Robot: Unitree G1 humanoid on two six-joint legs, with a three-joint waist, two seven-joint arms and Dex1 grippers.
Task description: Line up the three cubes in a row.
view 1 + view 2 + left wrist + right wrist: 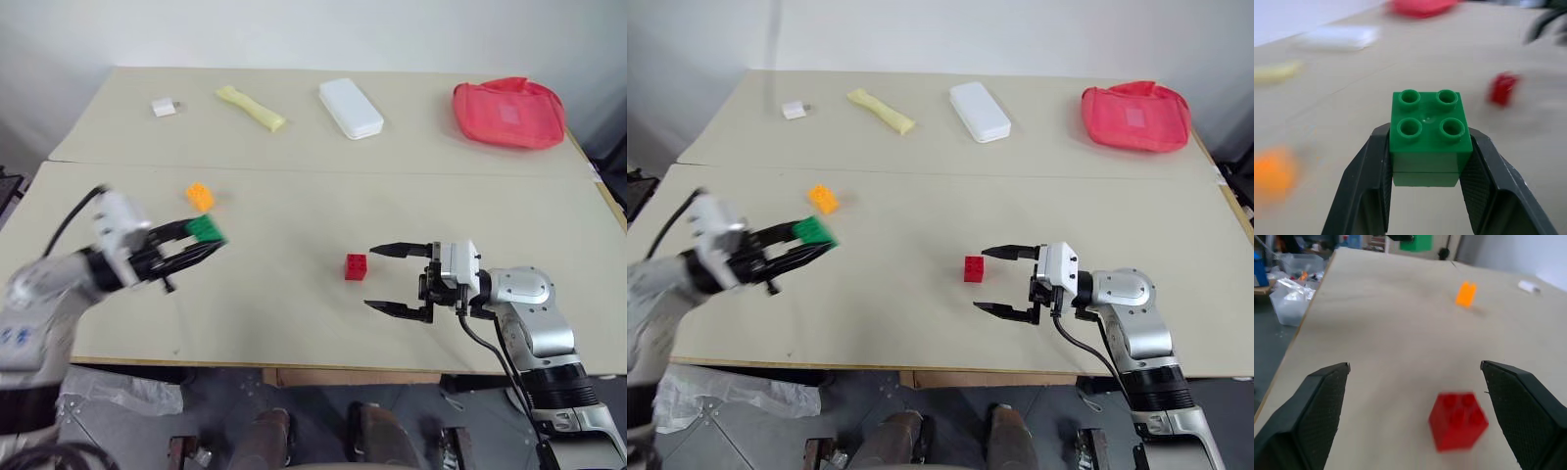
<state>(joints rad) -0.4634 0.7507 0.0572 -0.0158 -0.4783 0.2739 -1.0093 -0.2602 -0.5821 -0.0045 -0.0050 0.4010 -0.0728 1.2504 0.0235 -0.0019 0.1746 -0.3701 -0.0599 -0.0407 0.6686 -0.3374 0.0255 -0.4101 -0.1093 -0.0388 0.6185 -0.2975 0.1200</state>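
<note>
Three cubes: red [356, 266], orange [200, 196], green [206, 229] in left hand [196, 247].

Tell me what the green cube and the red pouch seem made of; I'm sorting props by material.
Green cube: looks like hard moulded plastic, with a smooth glossy face and crisp round studs. Red pouch: probably soft fabric or mesh, judging by its slumped, wrinkled shape and matte surface.

Green cube [1430, 134]: glossy studded plastic. Left hand's pads [1475, 178]: black, finely textured. Desk [294, 294]: matt, smooth beige. Red pouch [509, 113]: cloth-like.
</note>
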